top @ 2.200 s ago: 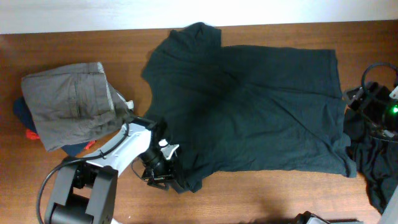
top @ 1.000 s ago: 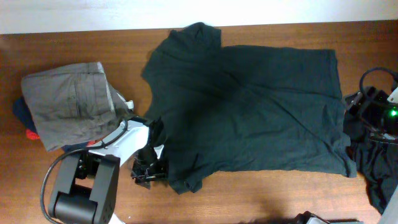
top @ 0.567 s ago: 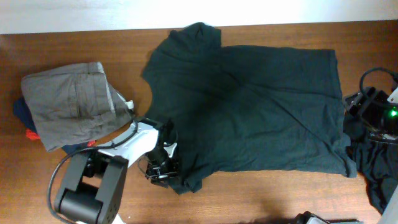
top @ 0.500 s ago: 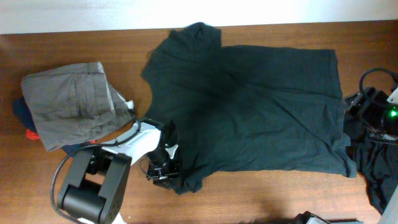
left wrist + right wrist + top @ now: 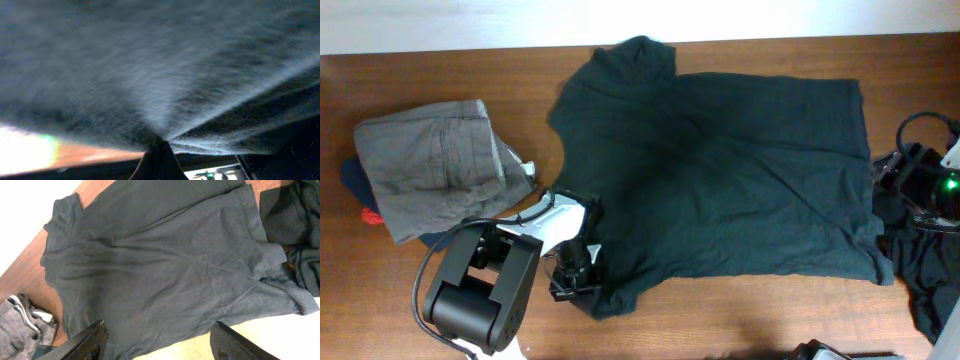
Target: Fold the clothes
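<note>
A dark green short-sleeved T-shirt (image 5: 720, 170) lies spread flat across the middle of the wooden table (image 5: 450, 90). My left gripper (image 5: 580, 285) sits at its near left sleeve and is shut on the fabric. In the left wrist view the cloth (image 5: 150, 65) fills the frame, and its creases run together at the shut left gripper (image 5: 159, 149). My right gripper (image 5: 920, 185) hovers at the right edge, open. The right wrist view looks down over the T-shirt (image 5: 165, 255), and the right gripper (image 5: 160, 337) holds nothing.
Folded grey trousers (image 5: 435, 180) top a small pile at the left, with blue and red pieces under them. A heap of blackish clothes (image 5: 920, 265) lies at the right edge, also seen as dark fabric (image 5: 295, 220). The left arm's base (image 5: 480, 295) stands at the front left.
My left gripper moved from just off the sleeve onto its edge and shut on the fabric, bunching it slightly. The right arm has not moved.
</note>
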Controlling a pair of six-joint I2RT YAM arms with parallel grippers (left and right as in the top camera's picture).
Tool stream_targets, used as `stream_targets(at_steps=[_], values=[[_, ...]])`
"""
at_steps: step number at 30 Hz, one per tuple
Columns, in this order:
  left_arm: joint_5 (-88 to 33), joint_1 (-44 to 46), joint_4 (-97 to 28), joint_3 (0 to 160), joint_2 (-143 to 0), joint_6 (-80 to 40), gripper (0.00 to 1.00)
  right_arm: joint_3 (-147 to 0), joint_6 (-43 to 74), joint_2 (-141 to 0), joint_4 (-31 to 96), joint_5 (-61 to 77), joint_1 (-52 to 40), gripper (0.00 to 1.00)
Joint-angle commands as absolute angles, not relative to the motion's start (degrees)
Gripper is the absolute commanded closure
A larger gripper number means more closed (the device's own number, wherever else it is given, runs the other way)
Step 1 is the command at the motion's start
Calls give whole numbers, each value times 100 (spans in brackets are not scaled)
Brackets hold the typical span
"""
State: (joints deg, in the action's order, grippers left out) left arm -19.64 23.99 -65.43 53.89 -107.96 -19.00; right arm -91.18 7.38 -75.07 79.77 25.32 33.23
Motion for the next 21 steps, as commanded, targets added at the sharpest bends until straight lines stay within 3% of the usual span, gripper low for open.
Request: stream_targets(at_steps=[1,18,19,21], values=[[-1066,2255,-6748,5454,-10591,-1813,99,-9129,617,-7511,7996,2445,3345,30],[-362,587,-6925,5682,-10047,-1702,99,-8654,644,-7961,8014,1918,3347,30],[-364,548,-6936,5717,-10047,-1697,96,-8593,644,-8014,8014,1914,3347,30],[-366,506,-6976,5784,-10047,-1680,75,-8440,725,-8103,8009,1761,3347,30]])
